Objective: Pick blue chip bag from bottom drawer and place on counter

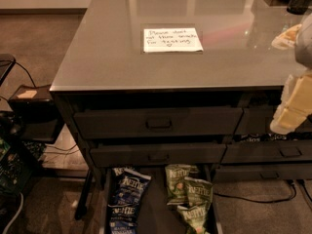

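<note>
— Across the upper half of the frame, the counter (112,57) shows a white note (172,39) but no chip bag. So the placing is not done?
— Right. At lower centre the bottom drawer (155,218) stands pulled out, so the way in is ready.
— And the gripper (292,106)?
— At the right edge, level with the counter's front lip and well apart from the drawer. Whether it is clenched or released does not show.
— The blue chip bag (124,199)?
— It's lying in the left side of the drawer, beside the green chip bags (187,199), with no gripper touching it. By my judgement the reach down, the grasp, the lift and the set-down are all left to do.
</note>
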Robot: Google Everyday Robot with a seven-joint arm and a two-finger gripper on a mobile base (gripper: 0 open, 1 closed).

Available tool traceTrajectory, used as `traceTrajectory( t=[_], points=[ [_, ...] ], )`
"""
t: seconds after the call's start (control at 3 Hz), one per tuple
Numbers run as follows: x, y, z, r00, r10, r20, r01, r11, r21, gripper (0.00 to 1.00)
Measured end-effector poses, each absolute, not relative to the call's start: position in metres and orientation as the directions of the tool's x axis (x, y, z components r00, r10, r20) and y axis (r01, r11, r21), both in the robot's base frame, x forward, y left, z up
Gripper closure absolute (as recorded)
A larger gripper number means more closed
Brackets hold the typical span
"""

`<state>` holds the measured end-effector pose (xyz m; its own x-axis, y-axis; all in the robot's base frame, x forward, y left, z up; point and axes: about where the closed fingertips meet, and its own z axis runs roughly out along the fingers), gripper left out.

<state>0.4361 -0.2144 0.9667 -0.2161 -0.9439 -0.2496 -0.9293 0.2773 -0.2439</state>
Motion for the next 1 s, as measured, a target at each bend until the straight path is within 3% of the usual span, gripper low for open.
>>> traceTrajectory(
  t=[1.0],
  points=[
    [0.405, -0.147, 0.817, -0.192, -0.866, -0.461, -0.954, 0.275, -0.119, 0.0]
  ],
)
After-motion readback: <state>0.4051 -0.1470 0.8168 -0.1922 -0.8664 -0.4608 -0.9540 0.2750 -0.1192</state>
